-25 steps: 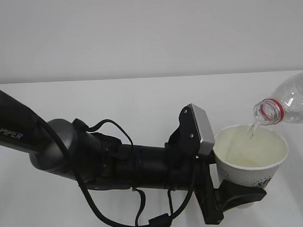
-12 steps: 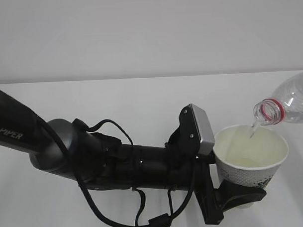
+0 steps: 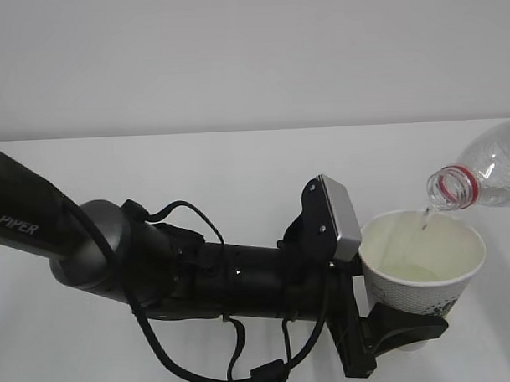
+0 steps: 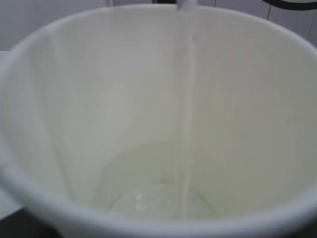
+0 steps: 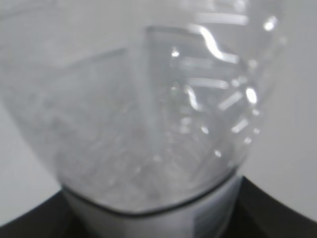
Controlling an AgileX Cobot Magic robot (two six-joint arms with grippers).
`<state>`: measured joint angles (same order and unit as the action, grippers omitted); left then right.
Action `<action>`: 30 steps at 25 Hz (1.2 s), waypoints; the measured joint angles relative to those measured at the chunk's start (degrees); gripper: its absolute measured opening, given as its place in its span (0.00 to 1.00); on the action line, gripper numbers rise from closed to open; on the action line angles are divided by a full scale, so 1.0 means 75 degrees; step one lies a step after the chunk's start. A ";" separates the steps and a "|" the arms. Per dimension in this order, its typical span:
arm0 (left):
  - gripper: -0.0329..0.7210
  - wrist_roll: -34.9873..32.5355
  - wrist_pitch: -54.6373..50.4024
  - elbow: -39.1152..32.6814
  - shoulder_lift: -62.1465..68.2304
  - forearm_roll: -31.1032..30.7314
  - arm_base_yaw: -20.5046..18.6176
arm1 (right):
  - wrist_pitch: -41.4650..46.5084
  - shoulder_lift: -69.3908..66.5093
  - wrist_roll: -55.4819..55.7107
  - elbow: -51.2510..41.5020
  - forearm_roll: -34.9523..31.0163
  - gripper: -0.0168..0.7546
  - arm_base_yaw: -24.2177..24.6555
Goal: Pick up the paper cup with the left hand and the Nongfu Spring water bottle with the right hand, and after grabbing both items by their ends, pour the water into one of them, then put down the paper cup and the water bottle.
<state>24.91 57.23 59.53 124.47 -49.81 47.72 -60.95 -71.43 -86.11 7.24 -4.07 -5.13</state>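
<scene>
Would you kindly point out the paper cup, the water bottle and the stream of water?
paper cup (image 3: 414,296), exterior view, on its printed outer wall.
water bottle (image 3: 489,176), exterior view, on its clear shoulder.
stream of water (image 4: 187,124), left wrist view, mid-stream inside the cup.

Nongfu Spring water bottle (image 3: 487,176): we see only neck and shoulder; the body runs off the right edge. Right wrist view: blurred, label cut off below.
Paper cup (image 3: 425,265): its base is hidden by the left hand (image 3: 392,335); left wrist view is soft, rim cropped.
Right hand: we cannot find it.
</scene>
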 joint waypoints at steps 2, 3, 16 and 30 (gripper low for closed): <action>0.76 0.0000 0.0000 0.0000 0.0000 0.0000 0.0000 | 0.0000 0.0000 -0.0014 0.0000 0.0000 0.58 0.0000; 0.76 0.0000 0.0000 0.0000 0.0000 0.0000 0.0000 | 0.0000 0.0000 -0.0028 0.0000 0.0000 0.58 0.0000; 0.76 0.0000 0.0000 0.0000 0.0000 0.0000 0.0000 | 0.0000 0.0000 -0.0132 0.0000 0.0000 0.58 0.0000; 0.76 0.0000 -0.0014 0.0000 0.0000 0.0000 0.0000 | -0.0007 0.0000 -0.0148 0.0000 0.0000 0.58 0.0000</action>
<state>24.91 57.12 59.53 124.47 -49.81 47.72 -61.00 -71.43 -87.22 7.24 -4.07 -5.13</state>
